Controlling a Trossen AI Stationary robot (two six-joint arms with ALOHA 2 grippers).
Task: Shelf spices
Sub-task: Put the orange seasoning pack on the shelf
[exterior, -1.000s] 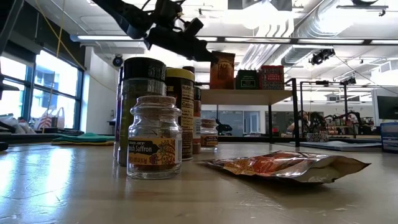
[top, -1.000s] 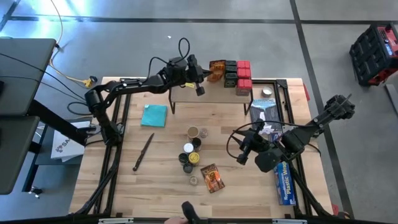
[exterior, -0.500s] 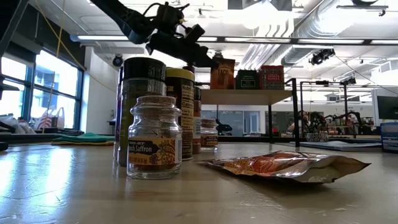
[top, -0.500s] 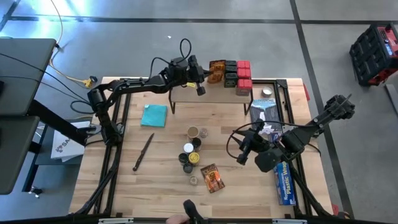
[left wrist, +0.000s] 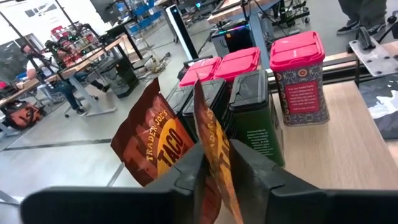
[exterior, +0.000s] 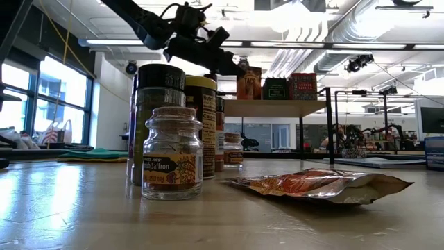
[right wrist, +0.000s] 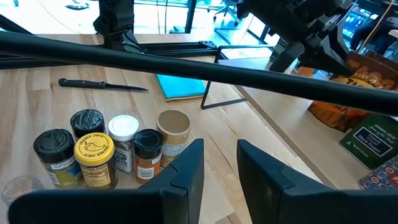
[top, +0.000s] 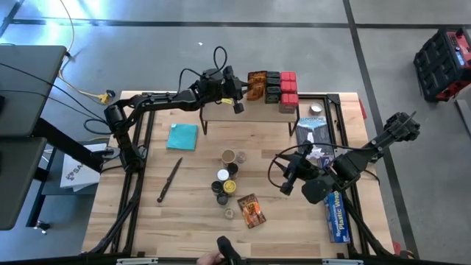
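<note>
The shelf stands at the table's far side. On its top are red boxes, dark boxes and a "Taco" packet. My left gripper reaches level over the shelf's left part. An orange-brown packet stands on edge between its slightly parted fingers. Several jars and another flat packet rest on the table's middle. My right gripper hovers open over the table's right side, with nothing between its fingers. My left gripper's fingers stand close on either side of the packet's near upright edge, coming level from the table's left. I cannot tell whether they touch it. The packet stands upright beside the Taco packet; its base is hidden by the fingers.
A teal cloth and a knife lie on the table's left half. A long blue plastic-wrap box lies under the right arm. A saffron jar stands nearest the low camera.
My left gripper has eased a little down and toward the boxes on the shelf with the packet. The packet's top now shows lower in the low view.
</note>
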